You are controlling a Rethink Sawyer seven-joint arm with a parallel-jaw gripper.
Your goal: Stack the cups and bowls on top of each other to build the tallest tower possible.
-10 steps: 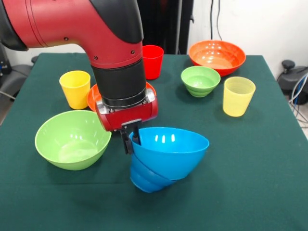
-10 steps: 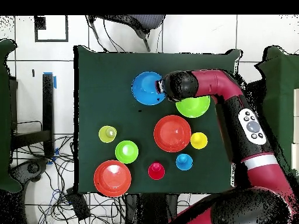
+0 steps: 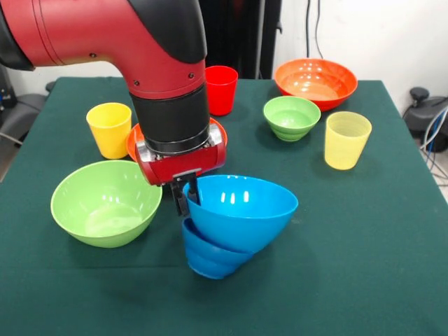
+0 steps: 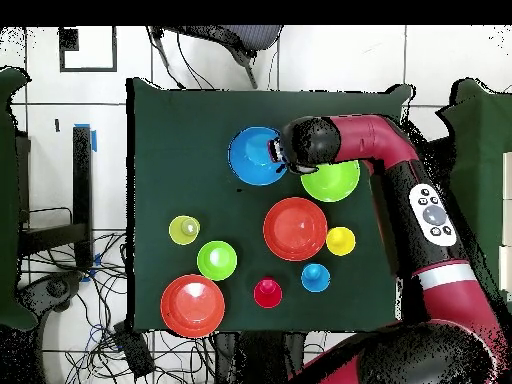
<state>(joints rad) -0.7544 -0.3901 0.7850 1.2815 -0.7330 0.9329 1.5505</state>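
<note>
Green cloth covers the table (image 3: pixel 364 266), set against a white wall. Nearest the camera, the gripper (image 3: pixel 187 194) pinches the near-left rim of the big blue bowl (image 3: pixel 241 210), one finger inside and one outside. That bowl hangs tilted, its base seated in the small dark blue bowl (image 3: pixel 206 255) beneath; together they make a two-piece start to the tower, left of centre at the near side. The tilt looks to come from the one-sided rim hold, so the pair is probably not yet settled flat. Just left sits the big green bowl (image 3: pixel 105 203), upright and apart from the blue pair. Behind the wrist, one orange-red bowl (image 3: pixel 134 142) is mostly hidden by the arm; the overhead view shows it whole (image 4: pixel 295 228) near the table's middle. Farther back: opaque yellow cup (image 3: pixel 110 129) at left, ribbed pale yellow cup (image 3: pixel 346 140) at right, small green bowl (image 3: pixel 291 117) between, then the red cup (image 3: pixel 222 89) and second orange-red bowl (image 3: pixel 316 82) at the far edge. A light blue cup (image 4: pixel 315 277) shows only from overhead. Likely risk: the big green bowl crowds any leftward move.
</note>
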